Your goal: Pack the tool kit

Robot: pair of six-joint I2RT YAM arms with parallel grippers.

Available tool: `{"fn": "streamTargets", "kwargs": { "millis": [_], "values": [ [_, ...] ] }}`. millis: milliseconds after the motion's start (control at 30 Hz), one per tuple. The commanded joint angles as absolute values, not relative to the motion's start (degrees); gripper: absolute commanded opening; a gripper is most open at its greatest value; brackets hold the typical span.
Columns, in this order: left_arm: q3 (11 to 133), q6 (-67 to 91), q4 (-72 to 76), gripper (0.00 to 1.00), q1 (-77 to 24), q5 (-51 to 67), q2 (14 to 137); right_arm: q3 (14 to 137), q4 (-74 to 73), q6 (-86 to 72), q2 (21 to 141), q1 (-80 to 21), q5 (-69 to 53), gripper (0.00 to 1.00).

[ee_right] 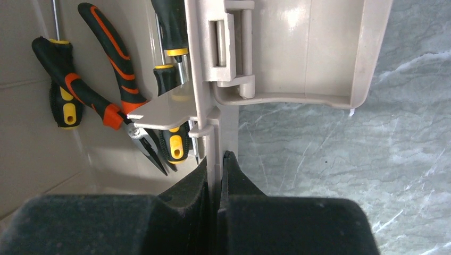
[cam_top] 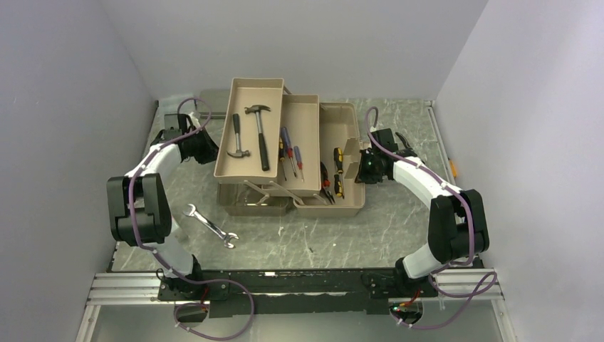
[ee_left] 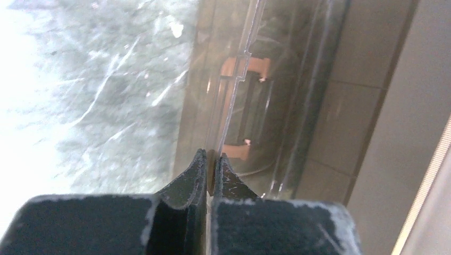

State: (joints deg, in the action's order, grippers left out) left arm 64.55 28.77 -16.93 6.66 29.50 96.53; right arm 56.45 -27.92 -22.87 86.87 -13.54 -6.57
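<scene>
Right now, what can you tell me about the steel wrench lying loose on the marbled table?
The silver steel wrench is a slim, flat bar of bare metal with a widened head at each end; the heads are too small to tell apart. It lies flat and diagonal on the grey marbled tabletop, outside the tan plastic toolbox, in front of its left part. Only the tabletop touches it.

Grey marbled table [cam_top: 320, 239] with toolbox [cam_top: 340, 206] and wrench [cam_top: 209, 225]
</scene>
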Motion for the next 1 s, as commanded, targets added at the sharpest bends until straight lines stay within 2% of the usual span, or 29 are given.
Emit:
{"fn": "streamTargets", "kwargs": {
  "millis": [0,233,733,967],
  "values": [
    [69.29,26.70,-26.68,0.00,6.48,20.99,90.03,60.29,-25.22,-24.27,83.82,-13.54,-14.14,0.00],
    [73.06,25.07,-31.05,0.00,3.56,14.44,88.80,60.47,-25.22,-24.49,83.62,-13.62,-14.54,0.00],
    [85.27,23.55,-39.97,0.00,0.35,8.67,87.04,59.40,-23.67,-25.26,81.81,-13.56,-17.97,0.00],
    [91.19,22.94,-43.32,0.00,-5.49,3.84,86.96,59.05,-21.80,-27.17,82.57,-14.39,-20.85,0.00]
  ]
}}
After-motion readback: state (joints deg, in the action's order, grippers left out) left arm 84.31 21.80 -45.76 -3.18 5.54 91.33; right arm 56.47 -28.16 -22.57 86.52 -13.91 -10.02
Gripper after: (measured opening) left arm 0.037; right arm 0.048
